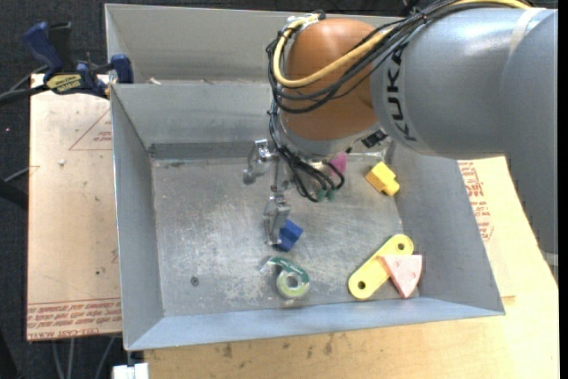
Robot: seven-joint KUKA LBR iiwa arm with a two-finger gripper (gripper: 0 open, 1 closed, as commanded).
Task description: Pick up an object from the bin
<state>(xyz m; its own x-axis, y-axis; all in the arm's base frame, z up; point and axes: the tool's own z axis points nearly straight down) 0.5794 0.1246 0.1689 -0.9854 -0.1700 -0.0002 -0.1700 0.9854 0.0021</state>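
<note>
Jaws are parked at the lower middle of the frame, right against a small blue block (289, 234); their spread can't be told tbh. Block should be centred between them before closing, and the green-white ring (291, 282) just below left untouched.

Oblique overhead view of bin (136, 217)

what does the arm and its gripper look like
The arm is a thick, rounded silver-grey tube with black KUKA lettering. Its wrist carries a smooth orange cover, looped by yellow and black cables. Below it sits a slim bare-metal gripper with thin black and green wires.
</note>
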